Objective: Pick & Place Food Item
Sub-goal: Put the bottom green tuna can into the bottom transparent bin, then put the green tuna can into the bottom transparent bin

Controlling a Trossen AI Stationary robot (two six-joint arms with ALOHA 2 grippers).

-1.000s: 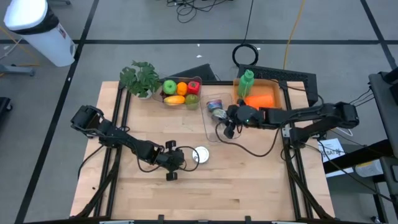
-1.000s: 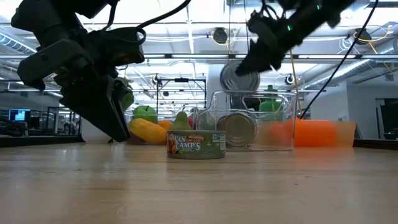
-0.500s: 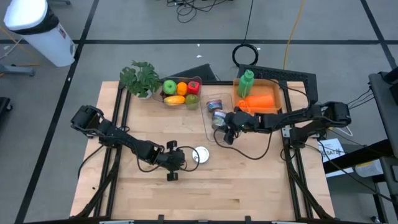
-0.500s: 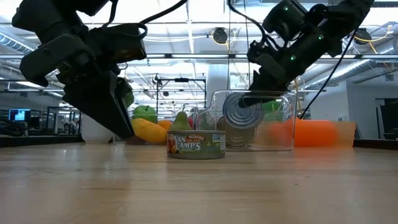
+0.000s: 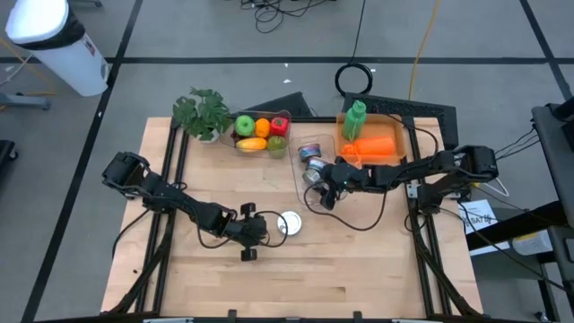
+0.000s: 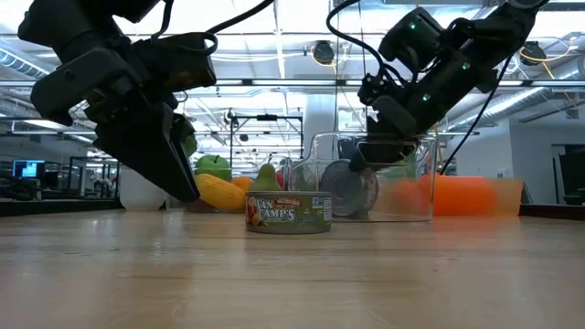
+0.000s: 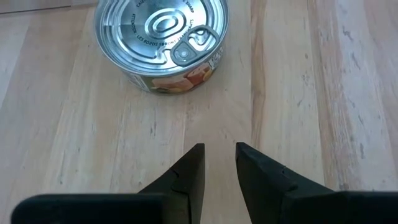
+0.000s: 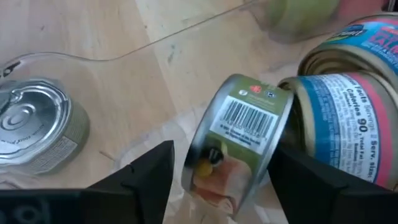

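A green-labelled can (image 8: pixel 245 130) sits tilted in the clear container (image 5: pixel 305 154), leaning on a blue-labelled can (image 8: pixel 339 99). My right gripper (image 8: pixel 222 168) reaches into the container from the table's right, open, with one finger on either side of the tilted can. In the low view that can (image 6: pixel 350 189) shows just below the fingers (image 6: pixel 370 155). Another can (image 7: pixel 163 37) stands upright on the wood at mid-table (image 5: pixel 289 223). My left gripper (image 7: pixel 219 155) hovers just left of it, a narrow gap between its fingers and nothing in it. My right gripper has a finger on each side of the tilted green-labelled can (image 8: pixel 205 180). I cannot tell whether either finger (image 8: pixel 292 174) touches it. The can rests with its lower edge on the container floor and its upper edge against the blue-labelled can.
A bowl of fruit (image 5: pixel 260 133) and a small plant (image 5: pixel 202 112) stand at the far edge. An orange tray (image 5: pixel 381 144) with a green bottle (image 5: pixel 357 117) is at the far right. The near half of the table is bare wood.
My right gripper has gone down into the clear container with the green-labelled can. The can was held above the container's rim; it now lies tilted on the container floor beside the other cans.
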